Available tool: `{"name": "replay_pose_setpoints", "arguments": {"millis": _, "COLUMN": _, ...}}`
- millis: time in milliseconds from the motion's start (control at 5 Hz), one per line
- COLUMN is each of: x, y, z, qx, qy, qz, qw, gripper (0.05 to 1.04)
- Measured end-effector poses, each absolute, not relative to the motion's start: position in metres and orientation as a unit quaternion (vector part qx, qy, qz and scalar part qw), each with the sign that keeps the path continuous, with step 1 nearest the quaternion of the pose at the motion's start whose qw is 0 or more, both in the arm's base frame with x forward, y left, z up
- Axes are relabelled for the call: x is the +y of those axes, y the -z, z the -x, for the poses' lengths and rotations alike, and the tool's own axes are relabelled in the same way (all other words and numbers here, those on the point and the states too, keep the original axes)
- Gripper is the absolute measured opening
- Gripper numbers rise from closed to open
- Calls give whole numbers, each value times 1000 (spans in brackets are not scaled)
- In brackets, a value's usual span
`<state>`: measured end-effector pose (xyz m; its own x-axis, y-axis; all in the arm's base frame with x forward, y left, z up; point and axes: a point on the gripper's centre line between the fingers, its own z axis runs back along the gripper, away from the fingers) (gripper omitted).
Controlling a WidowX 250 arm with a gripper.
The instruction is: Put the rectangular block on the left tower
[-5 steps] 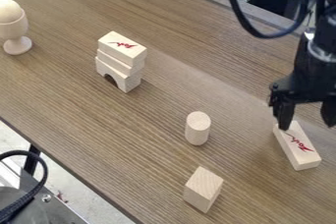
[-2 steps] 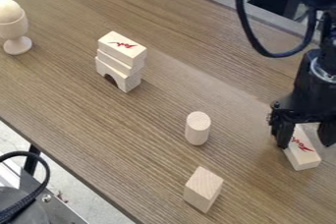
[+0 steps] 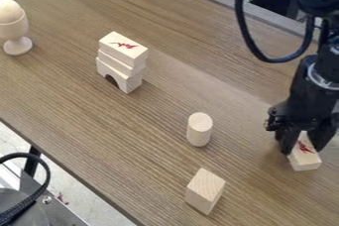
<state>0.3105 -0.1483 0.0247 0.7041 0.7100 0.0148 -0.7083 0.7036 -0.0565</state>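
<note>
Plainly, the camera view shows one rectangular wooden block (image 3: 305, 161) at the gripper (image 3: 302, 151), toward the right side of the wooden table (image 3: 66, 86). The block lies flat on its broad side, low and longish, in pale wood with straight edges; its near end pokes out toward the camera, while the far part is hidden by the gripper. The two black fingers stand one on each side of it, closed in against its long sides, so the claw is grasping the block, down at table level.

One stack stands left of the middle, made of three pale blocks: an arch block (image 3: 134, 84) at the bottom with its dark curved opening, a flat middle block (image 3: 118, 63) on it, and a rectangular top block (image 3: 123, 46) above. Between the stack and the gripper, nearer the camera, one wooden cylinder (image 3: 199, 131) stands upright, and nearer still is one angular block (image 3: 204, 190), plain on its visible faces. At the left edge is one wooden egg cup (image 3: 17, 30) with one rounded, egg-like piece (image 3: 9, 11) in it.

Red script-like marks run across the upper faces of two blocks, the grasped one and the stack's top one.
</note>
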Motion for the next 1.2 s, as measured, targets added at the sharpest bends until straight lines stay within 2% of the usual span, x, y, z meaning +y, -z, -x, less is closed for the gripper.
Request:
{"name": "replay_pose_setpoints", "arguments": {"millis": 200, "x": -142, "y": -28, "z": -311, "qx": -23, "qy": -393, "qz": 12, "qw": 919, "gripper": 554}}
{"name": "replay_pose_setpoints", "arguments": {"millis": 600, "x": -84, "y": -106, "z": -329, "qx": -90, "qy": -487, "qz": 58, "qw": 867, "gripper": 554}}
{"name": "replay_pose_setpoints", "arguments": {"millis": 800, "x": -43, "y": -125, "z": -325, "qx": -104, "qy": -544, "qz": 59, "qw": 830, "gripper": 554}}
{"name": "replay_pose_setpoints", "arguments": {"millis": 1200, "x": 19, "y": -111, "z": -301, "qx": -75, "qy": -634, "qz": 55, "qw": 768, "gripper": 554}}
